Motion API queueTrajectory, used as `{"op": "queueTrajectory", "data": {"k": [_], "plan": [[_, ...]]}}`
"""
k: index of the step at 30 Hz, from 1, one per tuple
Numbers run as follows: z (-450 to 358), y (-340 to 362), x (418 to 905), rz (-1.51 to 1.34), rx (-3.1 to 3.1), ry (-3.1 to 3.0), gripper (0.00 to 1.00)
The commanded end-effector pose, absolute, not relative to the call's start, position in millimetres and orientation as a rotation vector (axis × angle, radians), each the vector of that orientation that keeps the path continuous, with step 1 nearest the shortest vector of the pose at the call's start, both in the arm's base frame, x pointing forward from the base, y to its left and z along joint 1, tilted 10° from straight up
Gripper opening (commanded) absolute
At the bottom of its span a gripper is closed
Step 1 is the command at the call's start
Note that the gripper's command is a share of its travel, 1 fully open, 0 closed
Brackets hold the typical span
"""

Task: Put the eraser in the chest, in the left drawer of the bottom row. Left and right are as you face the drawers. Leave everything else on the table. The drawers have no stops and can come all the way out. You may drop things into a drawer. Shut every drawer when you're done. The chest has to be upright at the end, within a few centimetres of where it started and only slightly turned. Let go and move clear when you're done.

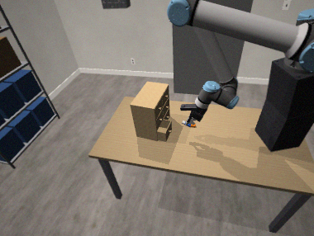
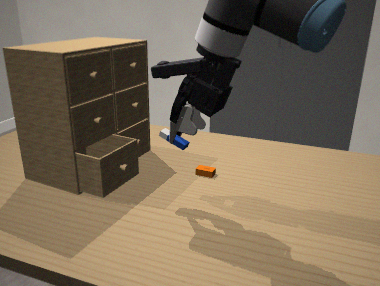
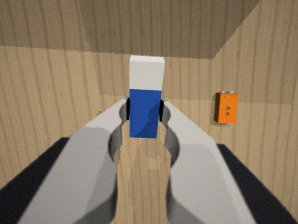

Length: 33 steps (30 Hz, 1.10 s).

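Note:
My gripper (image 2: pixel 179 131) is shut on the eraser (image 2: pixel 175 138), a small block with a blue half and a white half. It holds the eraser tilted in the air above the table, to the right of the chest. In the wrist view the eraser (image 3: pixel 145 103) sits between the two grey fingers, white end pointing away. The wooden chest (image 2: pixel 75 107) stands upright on the left of the table. Its bottom left drawer (image 2: pixel 107 164) is pulled out and open. The other drawers are shut. The chest also shows in the top view (image 1: pixel 150 110), with the gripper (image 1: pixel 191 120) beside it.
A small orange block (image 2: pixel 205 171) lies on the table right of the open drawer, also seen in the wrist view (image 3: pixel 226 107). A large dark robot base (image 1: pixel 287 107) stands at the table's right end. A shelf with blue bins (image 1: pixel 18 111) stands at far left.

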<state>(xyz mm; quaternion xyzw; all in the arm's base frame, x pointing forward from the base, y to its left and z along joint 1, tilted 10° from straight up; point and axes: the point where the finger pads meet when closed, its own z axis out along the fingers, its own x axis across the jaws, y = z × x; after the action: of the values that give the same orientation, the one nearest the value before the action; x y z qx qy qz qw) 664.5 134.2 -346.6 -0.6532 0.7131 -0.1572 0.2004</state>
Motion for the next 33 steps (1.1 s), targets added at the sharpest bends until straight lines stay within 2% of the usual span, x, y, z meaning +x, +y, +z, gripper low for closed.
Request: {"op": "queueTrajectory", "data": {"k": [1,33], "plan": [[-344.3,133.5,669.9,-0.535,-1.759,1.93,0.11],[-346.1,134.6,666.4,-0.802,-1.548,1.724,0.11]]}}
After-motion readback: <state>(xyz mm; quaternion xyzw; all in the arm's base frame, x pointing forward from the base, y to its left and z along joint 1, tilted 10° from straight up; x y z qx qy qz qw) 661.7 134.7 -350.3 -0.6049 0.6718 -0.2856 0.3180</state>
